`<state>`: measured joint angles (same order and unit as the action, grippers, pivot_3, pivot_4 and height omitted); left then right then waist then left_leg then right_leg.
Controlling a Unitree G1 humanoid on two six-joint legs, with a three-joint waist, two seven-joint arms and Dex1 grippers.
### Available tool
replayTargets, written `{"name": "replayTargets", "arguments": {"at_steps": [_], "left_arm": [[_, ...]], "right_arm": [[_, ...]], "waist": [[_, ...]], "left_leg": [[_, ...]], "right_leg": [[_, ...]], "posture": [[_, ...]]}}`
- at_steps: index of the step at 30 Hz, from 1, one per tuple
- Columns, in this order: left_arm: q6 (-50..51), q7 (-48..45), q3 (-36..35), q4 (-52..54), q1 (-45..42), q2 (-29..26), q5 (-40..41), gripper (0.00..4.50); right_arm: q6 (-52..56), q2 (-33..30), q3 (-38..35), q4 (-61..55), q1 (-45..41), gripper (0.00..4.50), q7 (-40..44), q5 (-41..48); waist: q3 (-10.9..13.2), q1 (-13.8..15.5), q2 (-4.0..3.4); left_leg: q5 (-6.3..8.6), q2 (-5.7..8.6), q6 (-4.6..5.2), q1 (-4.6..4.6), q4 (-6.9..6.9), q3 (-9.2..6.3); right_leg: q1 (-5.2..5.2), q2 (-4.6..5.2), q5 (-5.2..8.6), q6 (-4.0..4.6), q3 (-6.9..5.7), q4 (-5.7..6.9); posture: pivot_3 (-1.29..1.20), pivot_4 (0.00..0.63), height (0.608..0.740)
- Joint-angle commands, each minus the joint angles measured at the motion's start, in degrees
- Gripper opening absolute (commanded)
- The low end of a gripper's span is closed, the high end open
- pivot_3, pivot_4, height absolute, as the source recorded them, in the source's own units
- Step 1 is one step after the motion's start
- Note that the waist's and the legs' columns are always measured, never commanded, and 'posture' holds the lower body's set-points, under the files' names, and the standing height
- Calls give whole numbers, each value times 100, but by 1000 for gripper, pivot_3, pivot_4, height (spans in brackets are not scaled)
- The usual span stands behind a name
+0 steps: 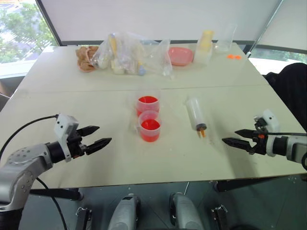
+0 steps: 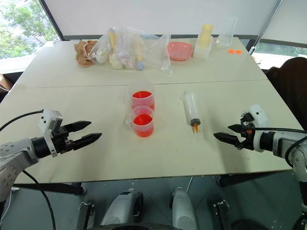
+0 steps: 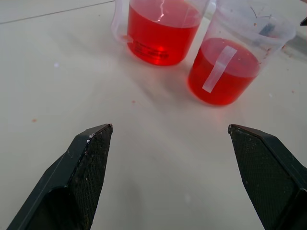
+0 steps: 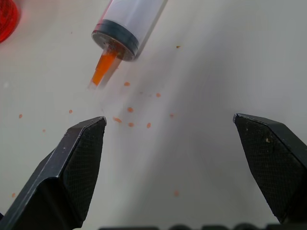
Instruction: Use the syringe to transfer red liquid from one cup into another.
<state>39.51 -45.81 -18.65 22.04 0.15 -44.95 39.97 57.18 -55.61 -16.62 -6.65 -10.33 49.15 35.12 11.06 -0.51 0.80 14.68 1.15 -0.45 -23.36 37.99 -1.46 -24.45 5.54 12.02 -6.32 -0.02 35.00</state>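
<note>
Black left gripper [image 1: 98, 136]: jaws spread wide, nothing between them, held over the white table [image 1: 72, 110].
Left fingers [image 3: 91, 163]: textured pads facing each other across bare tabletop.
Ahead of the left jaws: two clear cups [image 3: 230, 67] standing close side by side, each with red liquid [image 3: 160, 33] in it; the nearer cup [image 1: 149, 126] sits just in front of the farther cup [image 1: 147, 104].
Black right gripper [image 1: 231, 137]: jaws likewise wide apart and holding nothing.
Ahead of the right jaws: syringe [image 1: 195, 115] lying flat on the table, its orange tip [image 4: 103, 67] pointing toward the jaws, near them but apart.
Between tip and right jaws: small orange specks [image 4: 129, 112] on the table.
Beyond the cups: crumpled plastic bags [image 1: 127, 55], a pink dish [image 1: 181, 55], a pale yellow bottle [image 1: 206, 40].
</note>
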Motion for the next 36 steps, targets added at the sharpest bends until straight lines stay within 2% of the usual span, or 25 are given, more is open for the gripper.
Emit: {"name": "replayTargets", "arguments": {"at_steps": [1, 3, 5, 10, 12, 18, 22, 26, 28, 33, 36], "left_arm": [[-17, -192, 30, 40, -299, -301, -36, 4057], [57, -379, 43, -33, -552, -565, -20, 4057], [171, -640, 18, -126, -974, -887, 142, 4057], [387, -982, 70, -126, -1663, -1304, 375, 4057], [303, -945, 24, -152, -1837, -1319, 325, 4057], [296, -726, -217, 50, -1859, -1181, 416, 4057], [252, -444, -356, 389, -1455, -900, 400, 4057], [231, -226, -437, 660, -1133, -715, 395, 4057], [239, -109, -465, 757, -1049, -634, 438, 4057], [177, 61, -419, 852, -974, -490, 400, 4057], [127, 87, -396, 812, -974, -466, 350, 4057]], "right_arm": [[388, -195, -128, 9, -691, 4442, -102, 192], [581, -233, 98, 212, -1306, 4442, -231, 66], [962, -139, 633, 500, -2291, 4442, -368, -78], [1732, 369, 1590, 1776, -4204, 4442, -514, -415], [1946, 709, 1834, 2587, -4957, 4442, -540, -566], [1907, 1589, 2463, 4665, -6328, 4442, -577, -1221], [1394, 2169, 3139, 5796, -6692, 4442, -288, -1888], [866, 2410, 3557, 6468, -6736, 4442, -46, -2469], [683, 2521, 3623, 6717, -6738, 4442, 51, -2663], [201, 2837, 3406, 7242, -6669, 4442, -331, -3024], [20, 2960, 3265, 7367, -6615, 3564, -484, -3142]], "waist": [[0, -14, 0], [1, -29, -1], [4, -45, -2], [4, -50, -2], [5, -48, -3], [6, -47, -2], [6, -67, -2], [6, -45, -2], [6, -46, -2], [3, -84, 3], [2, -93, 4]], "left_leg": [[0, 0, 0, 0, 0, 0], [0, 0, 0, 0, 0, 1], [0, -1, 0, 1, 0, 2], [0, -1, 0, -8, -8, 3], [0, 2, 1, -14, -12, 6], [1, 13, 2, -21, -14, 22], [1, 16, 2, -17, -16, 25], [1, 19, 1, -19, -16, 22], [1, 23, 1, -19, -16, 21], [1, 21, 1, -9, -16, 20], [0, 20, 0, 0, -16, 19]], "right_leg": [[0, 0, 0, 0, 0, 0], [-3, -2, -1, 1, 0, 1], [-5, -3, -1, 1, 0, 5], [-18, -5, -2, 4, 0, -1], [-22, -3, -3, 3, 1, -4], [-28, -2, -5, -1, 0, 5], [-27, -3, -14, -17, 0, 6], [-29, -3, -17, -22, -1, 11], [-28, -2, -17, -22, 0, 11], [-23, -8, -18, -21, -1, 15], [-14, -11, -17, -20, -1, 15]], "posture": [[0, 150, 740], [0, 150, 740], [0, 150, 740], [0, 150, 740], [0, 150, 740], [0, 150, 740], [0, 150, 740], [0, 150, 740], [0, 150, 740], [0, 150, 740], [0, 150, 740]]}}
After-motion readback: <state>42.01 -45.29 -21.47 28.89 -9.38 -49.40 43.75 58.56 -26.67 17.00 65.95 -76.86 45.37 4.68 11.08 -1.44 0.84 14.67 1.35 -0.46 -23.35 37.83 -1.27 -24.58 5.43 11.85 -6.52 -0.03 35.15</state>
